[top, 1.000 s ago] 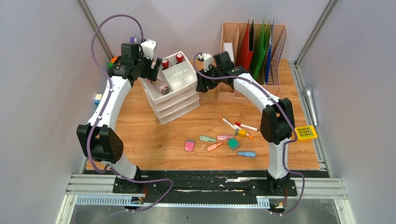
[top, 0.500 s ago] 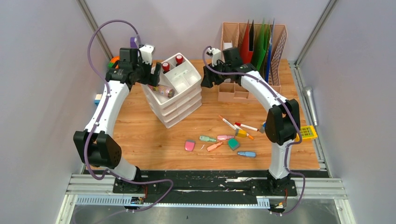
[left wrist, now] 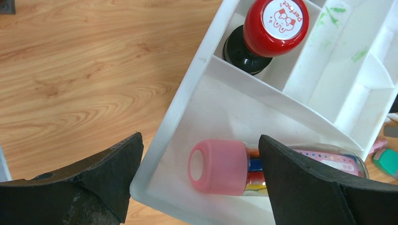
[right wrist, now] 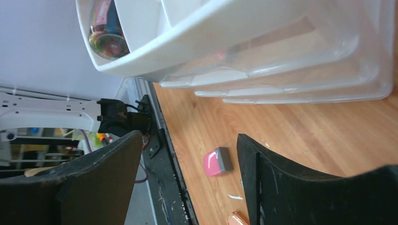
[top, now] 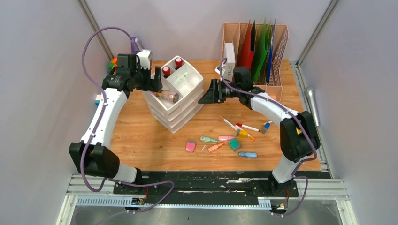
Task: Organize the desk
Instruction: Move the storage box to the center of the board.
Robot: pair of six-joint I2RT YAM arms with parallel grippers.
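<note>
**Desk status: both grippers open at the drawer unit**

Desk (top: 155, 136) fills the middle of the top view, wood-grain, grey walls around it and the black rail along the bottom edge.

Containers:
- White drawer unit (top: 176, 105) sits upper centre, turned at an angle. It has three clear drawers with a divided top tray (top: 190, 82) above them.
- Top tray: a pink-capped tube (left wrist: 220, 167) lies on its side in the big compartment at its lower-left end. Two red-capped bottles (top: 166, 71) (top: 179, 61) stand upright in small compartments along the upper edge. Green smears mark the long compartment next to them.
- File organiser (top: 279, 56) stands upper right against the back wall. It holds red, green and blue folders (top: 247, 44) upright, with a white box (top: 229, 61) in the leftmost slot.

Loose on the desk, lower centre: pink eraser (top: 190, 146), green highlighter (top: 209, 139), pink highlighter (top: 226, 138), orange highlighter (top: 216, 147), green block (top: 234, 145), blue marker (top: 248, 154) and three white pens (top: 228, 123) (top: 247, 127).

Grippers:
- Left gripper (top: 155, 80) is over the tray's left end with jaws spread wide and nothing held. In the left wrist view, one finger is over bare wood outside the rim and the other is above the tube.
- Right gripper (top: 206, 93) is level with the unit's right side, pointing at it but apart from it. Its jaws are also wide and hold nothing. Its wrist view shows the tube's end over the tray rim upper left and the eraser low in frame.
</note>
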